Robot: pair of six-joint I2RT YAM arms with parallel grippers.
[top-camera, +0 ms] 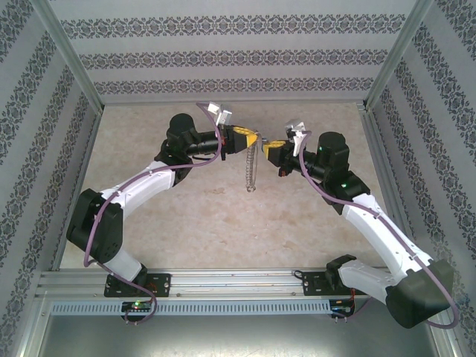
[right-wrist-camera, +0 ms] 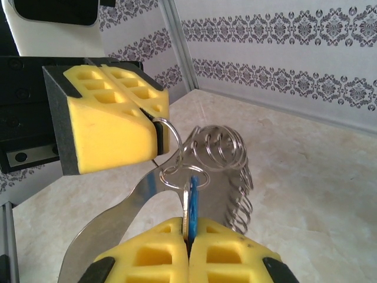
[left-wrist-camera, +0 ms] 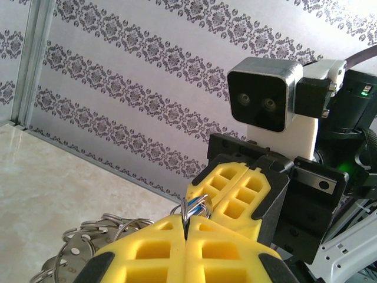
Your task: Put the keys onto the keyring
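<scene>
One key [right-wrist-camera: 192,201] pinched in right tool [right-wrist-camera: 188,231].

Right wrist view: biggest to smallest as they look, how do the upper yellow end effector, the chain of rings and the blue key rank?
1. left end effector
2. chain of rings
3. blue key, partly hidden

Hangs above the desk's [top-camera: 186,223] middle, chain dangling: thin silvery keyring [top-camera: 251,172]. Stands upright at its loop: tiny blue-headed key [right-wrist-camera: 192,203].
</scene>
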